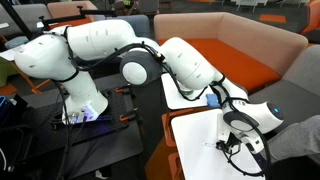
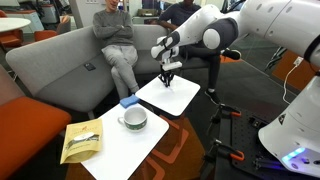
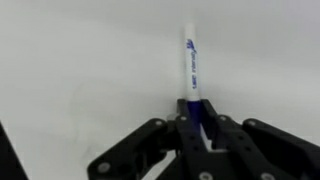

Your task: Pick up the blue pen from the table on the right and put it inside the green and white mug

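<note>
My gripper (image 3: 195, 118) is shut on the blue pen (image 3: 190, 60), a thin white and dark blue stick that points out past the fingertips over a white surface. In both exterior views the gripper (image 2: 168, 77) (image 1: 236, 143) hangs just above the smaller white tabletop (image 2: 180, 97) (image 1: 195, 135). The green and white mug (image 2: 133, 118) stands upright on the long white table (image 2: 110, 150) beside it, clear of the gripper. I cannot tell whether the pen's tip touches the surface.
A tan boxy object (image 2: 82, 140) lies on the long table beside the mug. A chunky light blue object (image 2: 128, 101) sits at that table's edge. A person sits on the grey sofa (image 2: 60, 70) behind the tables.
</note>
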